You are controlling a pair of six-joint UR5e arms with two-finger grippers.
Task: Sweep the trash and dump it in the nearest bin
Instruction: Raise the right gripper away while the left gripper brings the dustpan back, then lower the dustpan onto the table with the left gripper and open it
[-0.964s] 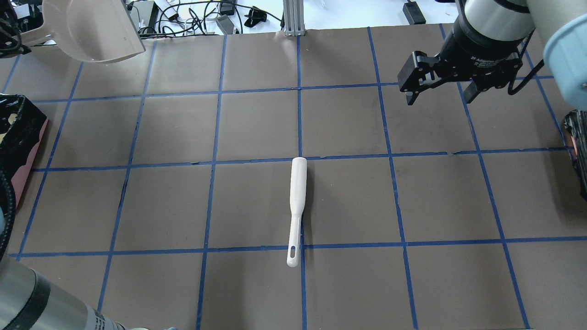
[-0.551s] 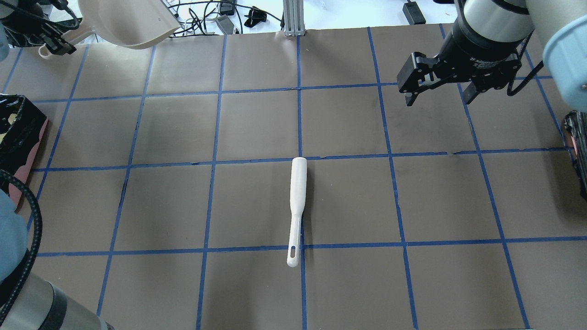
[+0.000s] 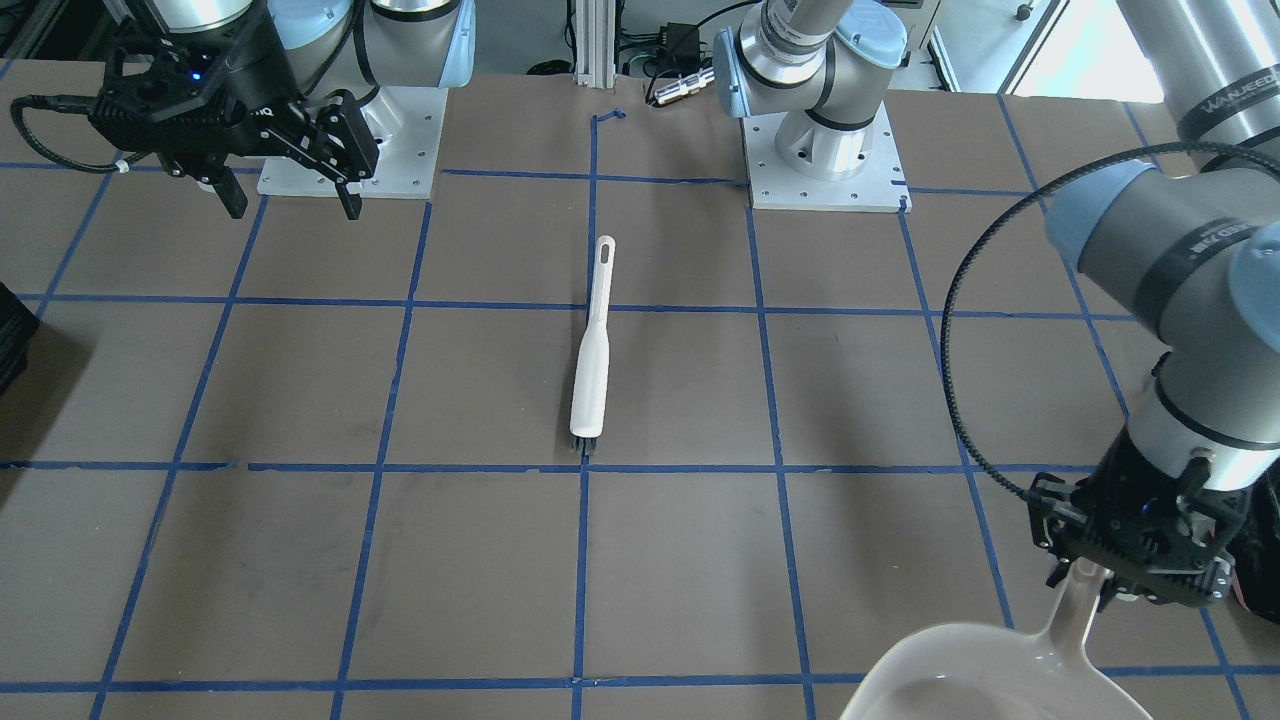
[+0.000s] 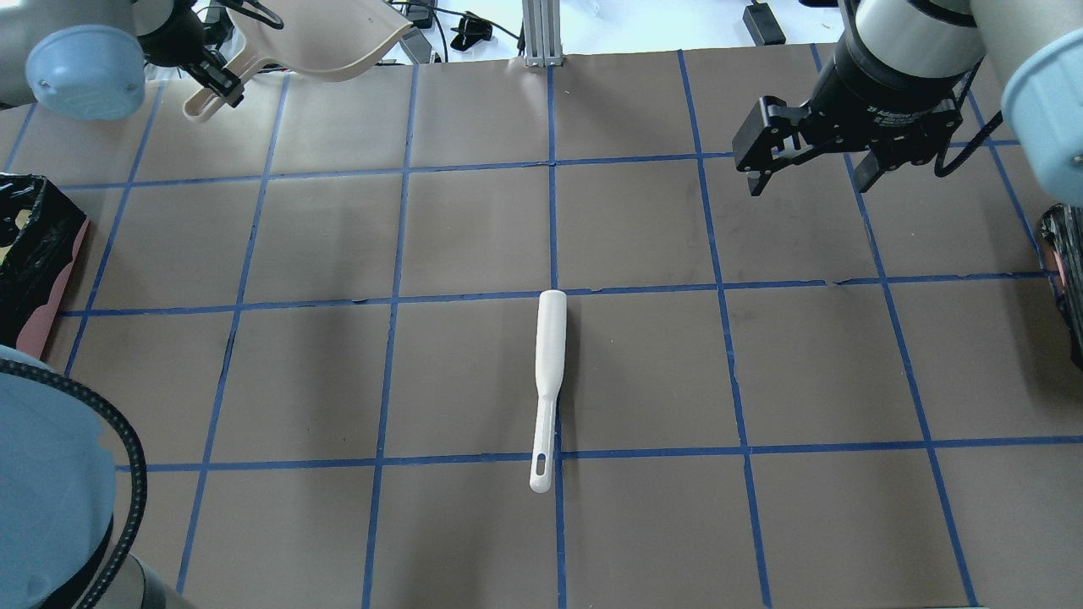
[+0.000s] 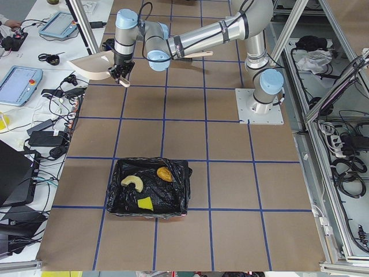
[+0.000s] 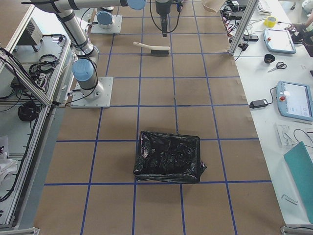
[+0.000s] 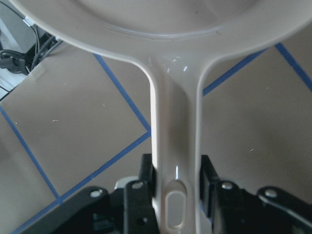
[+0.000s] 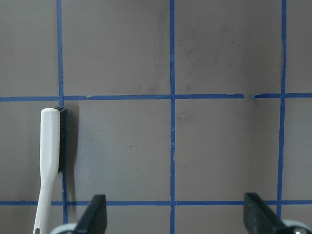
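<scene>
The trash lies inside the bin (image 5: 183,193), a pink-sided box with a black bag: a croissant (image 5: 132,182), a bread roll (image 5: 164,173) and a yellow block (image 5: 145,203). This bin shows at the left edge of the overhead view (image 4: 38,254). My left gripper (image 3: 1100,590) is shut on the handle of the cream dustpan (image 4: 313,38), held in the air over the table's far left edge; the pan looks empty. My right gripper (image 4: 810,182) hangs open above the far right of the table, with nothing between its fingers.
A white brush (image 4: 547,385) lies on the brown mat at the table's middle, handle toward the robot. A second black-lined bin (image 6: 168,156) stands at the right end. Cables and devices crowd the white bench beyond the far edge.
My left arm has swung the dustpan rightward along the far edge and turned it. The right gripper and the brush have not moved.
</scene>
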